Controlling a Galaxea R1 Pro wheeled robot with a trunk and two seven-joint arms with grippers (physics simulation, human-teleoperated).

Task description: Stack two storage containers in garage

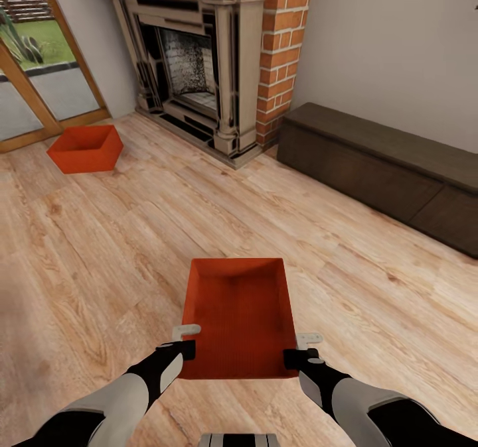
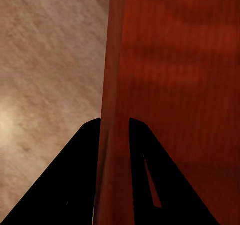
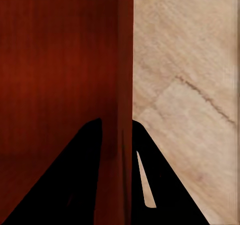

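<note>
A: Which step is judged to be in hand?

B: The carrying of the first bin. The second storage container [image 1: 86, 148] is seen resting on the light wood plank floor [image 1: 99, 255] at about ten o'clock, near the glass door [image 1: 40, 69] and well apart from the robot. The near storage container [image 1: 240, 318] is held at six o'clock, between both arms, in the living room.

A: How is it gripped?

B: The left gripper [image 1: 186, 349] is closed on the bin's left side wall; in the left wrist view the thin red-orange wall [image 2: 111, 135] is pinched between the two dark fingers [image 2: 80, 175]. The right gripper [image 1: 293, 357] is likewise clamped on the right side wall [image 3: 125, 110], with one finger inside the bin and one outside.

A: And the bin's look?

B: A red-orange, open-topped rectangular box with plain thin walls and nothing visible inside. Whether it is lifted off the floor cannot be told for certain.

A: What is called for next?

B: Both grips should be kept even while the base is turned away from the brick fireplace [image 1: 212, 56] and the low dark cabinet [image 1: 385, 168] at two o'clock, toward the garage.
</note>
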